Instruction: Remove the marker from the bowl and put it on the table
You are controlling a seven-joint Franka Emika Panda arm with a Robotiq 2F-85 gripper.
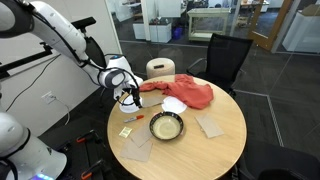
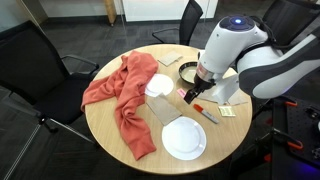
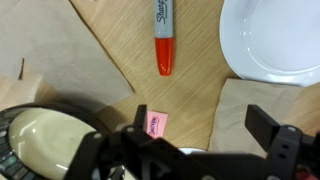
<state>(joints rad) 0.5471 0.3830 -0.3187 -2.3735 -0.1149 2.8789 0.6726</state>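
in an exterior view the gripper (image 1: 126, 98) is held low over the table (image 1: 230, 140), next to the bowl (image 1: 166, 127). in an exterior view the marker (image 2: 206, 113) is found flat on the wood just beside the gripper, so the placing is judged done. in the wrist view the jaws are spread with nothing between them, the marker (image 3: 163, 35) being let go near the white plate (image 3: 270, 40).
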